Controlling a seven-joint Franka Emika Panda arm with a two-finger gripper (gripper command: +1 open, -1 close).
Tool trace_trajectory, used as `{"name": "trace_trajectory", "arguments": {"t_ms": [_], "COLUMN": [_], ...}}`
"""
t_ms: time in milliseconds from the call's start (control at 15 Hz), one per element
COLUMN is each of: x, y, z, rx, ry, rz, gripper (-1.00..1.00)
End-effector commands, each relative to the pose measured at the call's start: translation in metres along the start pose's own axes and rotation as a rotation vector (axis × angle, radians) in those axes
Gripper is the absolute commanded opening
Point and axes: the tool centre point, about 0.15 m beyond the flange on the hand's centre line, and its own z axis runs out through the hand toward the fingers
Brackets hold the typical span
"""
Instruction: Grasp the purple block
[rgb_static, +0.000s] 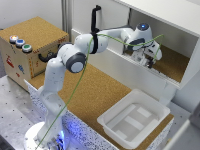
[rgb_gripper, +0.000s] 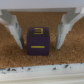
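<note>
On cork surface, between spread fingers of gripper: purple block, upright, untouched on both sides. Jaws open, not gripping.

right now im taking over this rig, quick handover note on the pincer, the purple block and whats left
Pincer: open, fingers on either side of the purple block, not touching it.
Block: sits on the cork surface inside the white shelf; hidden behind the pincer in the exterior view.
Done: arm reached into the shelf, pincer lined up around the block.
Left: close on the block and lift. The white tray on the table plays no part.
</note>
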Motion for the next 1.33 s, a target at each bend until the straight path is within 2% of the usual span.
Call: {"name": "trace_trajectory", "arguments": {"t_ms": [0,133,333,733,1067,1267], "x": [0.025,0.022,0.006,-0.049,-0.096,-0.125], "y": [0.002,0.003,0.000,0.005,0.018,0.033], "z": [0.013,0.007,-0.022,-0.056,-0.080,-0.076], "rx": [0.001,-0.004,0.008,0.044,0.046,0.024], "ry": [-0.055,-0.044,0.001,-0.007,-0.081,-0.133], "rz": [0.010,0.011,-0.002,-0.009,-0.077,-0.104], "gripper": [-1.00,-1.00,-1.00,-1.00,-1.00,-1.00]}}
